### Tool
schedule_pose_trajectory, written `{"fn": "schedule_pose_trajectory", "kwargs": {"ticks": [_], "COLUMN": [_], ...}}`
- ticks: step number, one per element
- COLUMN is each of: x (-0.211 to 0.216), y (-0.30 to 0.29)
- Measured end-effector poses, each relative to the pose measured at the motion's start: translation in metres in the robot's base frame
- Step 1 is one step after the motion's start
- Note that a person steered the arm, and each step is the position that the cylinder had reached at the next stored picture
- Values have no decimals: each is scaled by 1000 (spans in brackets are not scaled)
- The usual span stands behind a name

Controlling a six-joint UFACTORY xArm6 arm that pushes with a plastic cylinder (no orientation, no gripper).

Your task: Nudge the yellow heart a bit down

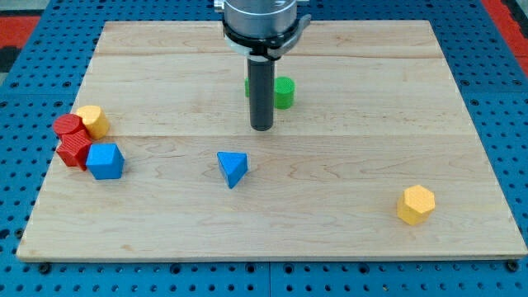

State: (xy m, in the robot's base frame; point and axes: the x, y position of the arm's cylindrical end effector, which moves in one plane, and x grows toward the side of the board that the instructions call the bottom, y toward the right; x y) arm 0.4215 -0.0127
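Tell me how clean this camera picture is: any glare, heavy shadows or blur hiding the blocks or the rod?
Camera view: lighting is even and soft, no glare on the wooden board; blocks cast only faint shadows; focus is sharp throughout. My tip shows clearly, but the rod hides part of the green block behind it. The yellow block at the view's left is crowded against red blocks, so its shape reads poorly.

The yellow heart (92, 120) is a small, rounded yellow block lying flat on the worktop (346, 165), close to its edge on the view's left and about halfway up. Its lobes are hard to make out from here. Its lower left side touches a red block (68, 126), with a second red block (74, 151) and a blue block (105, 161) just below. My tip (261, 128) stands well apart, to the view's right.
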Motion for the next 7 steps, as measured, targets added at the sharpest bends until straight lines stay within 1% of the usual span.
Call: {"fn": "schedule_pose_trajectory", "kwargs": {"ticks": [1,2,3,4,5,6,7], "x": [-2,0,-30,-36,-28,-29,-38], "y": [-37,-109,-129,-160,-202,-236,-282]}}
